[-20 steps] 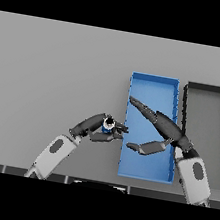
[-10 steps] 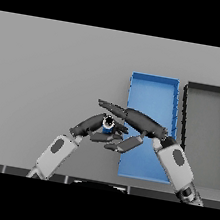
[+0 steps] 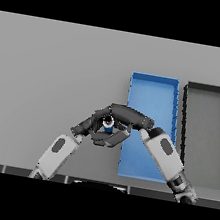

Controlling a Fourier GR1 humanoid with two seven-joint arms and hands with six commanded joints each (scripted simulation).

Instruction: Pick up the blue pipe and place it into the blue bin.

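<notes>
a: across the grey table (image 3: 47, 71), biggest first: what lies where?

b: the table carries two long trays side by side at the right. the blue bin (image 3: 154, 89) stands nearer the middle, and a black bin (image 3: 210, 91) sits just beside it, further right.

a: and the arms?

b: both meet just left of the blue bin's lower left edge. the right hand (image 3: 126, 116) reaches across from over the bin, its fingers arched round the blue pipe (image 3: 107, 127) from above and below. the left hand (image 3: 93, 123) is at the pipe's other side, fingers curled against it. only a small blue and white bit of the pipe shows between them.

a: so who truly holds it?

b: i'd judge both pinch it; which one bears the weight i cannot tell.

a: how to do this step well?

b: let the right hand close firmly before the left lets go, then lift clear of the bin wall, carry it right and release it low over the bin floor.
</notes>
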